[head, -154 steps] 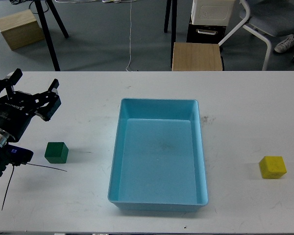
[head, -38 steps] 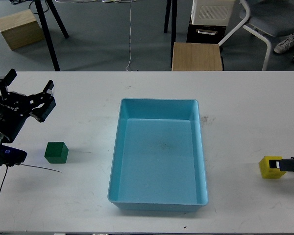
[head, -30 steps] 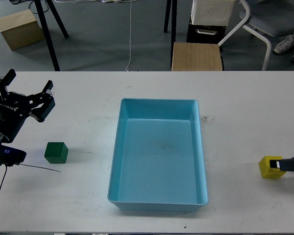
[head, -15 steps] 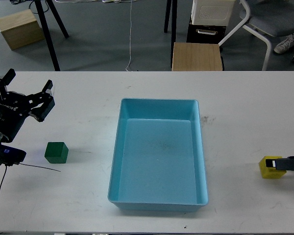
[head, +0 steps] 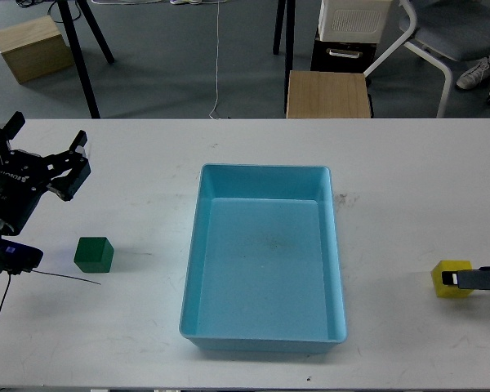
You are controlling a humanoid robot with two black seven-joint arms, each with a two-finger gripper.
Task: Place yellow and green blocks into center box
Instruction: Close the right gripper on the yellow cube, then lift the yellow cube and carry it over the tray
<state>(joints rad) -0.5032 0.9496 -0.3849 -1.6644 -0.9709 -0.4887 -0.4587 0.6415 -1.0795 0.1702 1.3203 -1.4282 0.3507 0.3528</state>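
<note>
The green block (head: pixel 94 254) lies on the white table (head: pixel 408 188) at the left. My left gripper (head: pixel 47 132) hovers up and to the left of it, apart from it, fingers spread open and empty. The yellow block (head: pixel 449 273) lies at the right, well back from the table's front edge. My right gripper (head: pixel 456 279) reaches in from the right edge. One dark finger (head: pixel 475 279) lies across the block's front face; the second finger is hidden, so its state is unclear. The light blue box (head: pixel 336 245) stands in the middle, empty.
A thin black cable (head: pixel 61 278) trails from my left arm across the table just below the green block. Beyond the far table edge stand a wooden stool (head: pixel 328 94), a chair (head: pixel 441 41) and a wooden crate (head: pixel 33 47).
My right gripper has come in from the right edge up to the yellow block. My left gripper has drifted slightly left and up. Both blocks lie about where they were.
</note>
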